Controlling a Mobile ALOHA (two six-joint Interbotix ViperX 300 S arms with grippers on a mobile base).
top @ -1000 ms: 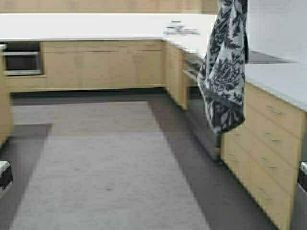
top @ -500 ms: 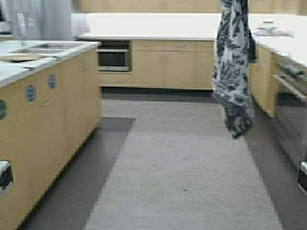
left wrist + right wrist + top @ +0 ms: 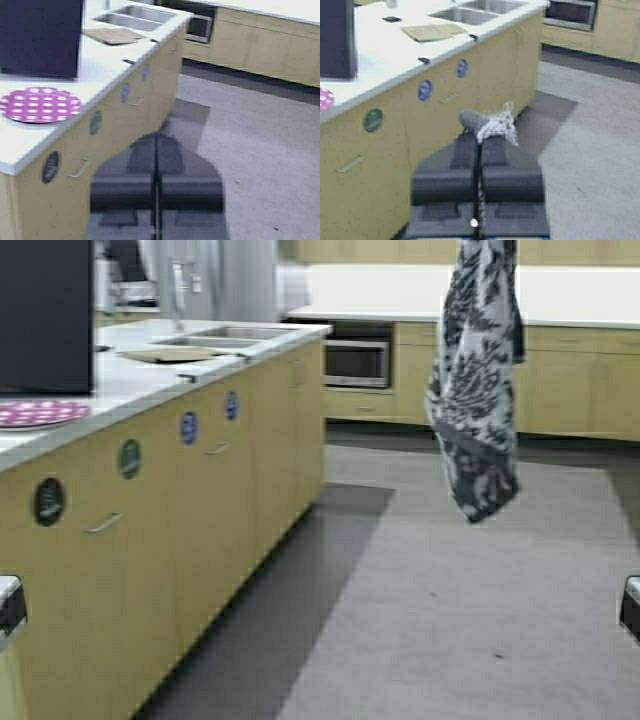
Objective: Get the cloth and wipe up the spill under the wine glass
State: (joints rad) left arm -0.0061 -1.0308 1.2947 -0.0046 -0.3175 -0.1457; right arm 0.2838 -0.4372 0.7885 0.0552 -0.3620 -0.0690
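The cloth (image 3: 478,390), a grey-black and white floral towel, hangs limp from the top of the high view, right of centre, above the rug. In the right wrist view my right gripper (image 3: 479,145) is shut on the cloth, and a tuft of it (image 3: 495,127) sticks out past the fingertips. My left gripper (image 3: 156,150) is shut and empty, held beside the island's cabinet front. The wine glass and the spill are out of view.
A kitchen island (image 3: 150,490) with a white top stands on the left. It carries a pink dotted plate (image 3: 35,413), a dark box (image 3: 45,315), a cutting board (image 3: 170,354) and a sink (image 3: 215,337). A built-in oven (image 3: 357,362) is at the back. A grey rug (image 3: 480,620) covers the floor.
The robot has turned left: the right-hand counter and oven have slid out of view and the island has come in on the left. The cloth still hangs from my right gripper.
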